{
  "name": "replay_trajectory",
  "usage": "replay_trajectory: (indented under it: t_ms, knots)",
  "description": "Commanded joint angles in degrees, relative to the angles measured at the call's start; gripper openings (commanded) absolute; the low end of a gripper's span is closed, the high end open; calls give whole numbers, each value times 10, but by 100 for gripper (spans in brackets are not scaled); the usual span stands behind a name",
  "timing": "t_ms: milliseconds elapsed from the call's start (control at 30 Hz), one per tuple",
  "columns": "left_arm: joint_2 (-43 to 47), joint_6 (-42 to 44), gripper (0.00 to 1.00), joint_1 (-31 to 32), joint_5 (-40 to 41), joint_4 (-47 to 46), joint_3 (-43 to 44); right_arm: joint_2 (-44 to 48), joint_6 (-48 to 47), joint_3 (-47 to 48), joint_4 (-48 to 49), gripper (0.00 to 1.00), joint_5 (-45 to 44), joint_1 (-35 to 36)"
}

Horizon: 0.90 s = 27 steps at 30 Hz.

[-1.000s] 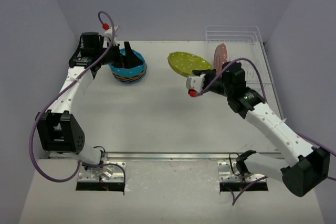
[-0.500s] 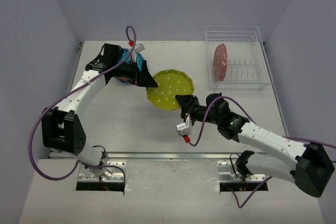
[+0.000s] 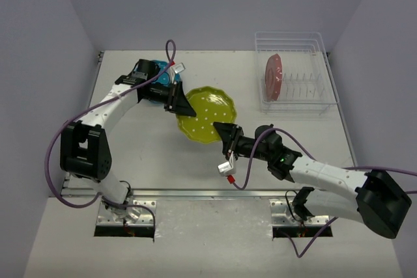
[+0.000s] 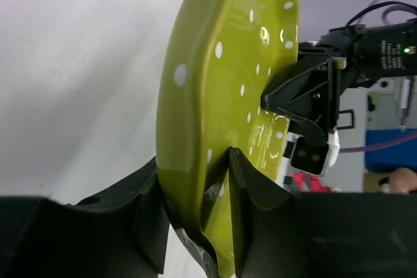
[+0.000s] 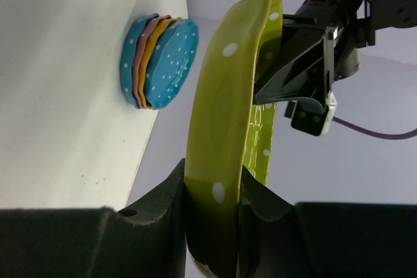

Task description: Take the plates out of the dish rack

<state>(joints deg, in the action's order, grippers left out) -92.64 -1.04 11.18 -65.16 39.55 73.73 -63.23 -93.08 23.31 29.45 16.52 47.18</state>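
Note:
A yellow-green plate [image 3: 207, 114] with white dots hangs tilted above the middle of the table, held from both sides. My left gripper [image 3: 179, 103] is shut on its left rim [image 4: 218, 161], and the plate [image 4: 221, 83] fills that wrist view. My right gripper [image 3: 221, 131] is shut on the near right rim [image 5: 214, 174] of the same plate [image 5: 228, 115]. A pink plate [image 3: 273, 77] stands upright in the clear dish rack [image 3: 306, 92] at the back right. A stack of blue, pink and orange plates [image 5: 156, 63] lies at the back left, mostly hidden under my left arm in the top view.
The rack's clear back wall [image 3: 290, 40] rises at the far right corner. The stack of plates [image 3: 158, 73] sits just behind my left wrist. Metal mounting plates [image 3: 127, 216] hold the arm bases at the near edge.
My right arm carried the yellow-green plate from beside the rack to the table's middle. My left arm swung over from the stack and shut on the plate's left rim.

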Motion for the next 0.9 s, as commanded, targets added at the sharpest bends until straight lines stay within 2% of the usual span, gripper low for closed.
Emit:
replay_trajectory:
  t_ms: [0,100,200,267,467,567,667,800,867]
  knots:
    - [2,17,4,-21,-89,-45,8,2,-11,24,166,27,-46,4]
    - [-9,-40,0,-74,-128,-84,6,1,3,19,166,58,-69,4]
    - [-31,-56,0,-128,-131,-90,43,4,20,10,165,79,-92,3]
    - [-55,-60,0,-170,-99,-81,77,7,30,2,164,96,-118,3]
    - [-97,-129,0,-227,63,-142,156,10,106,35,114,99,-191,2]
    - [-132,-169,0,-249,104,-171,191,7,260,113,9,99,-273,-9]
    - [-166,-178,0,-256,161,-179,226,-1,432,223,-167,99,-291,-48]
    - [-205,-187,0,-257,190,-190,248,-10,538,294,-290,99,-284,-89]
    - [-227,-190,0,-257,192,-189,265,-11,583,306,-319,99,-279,-114]
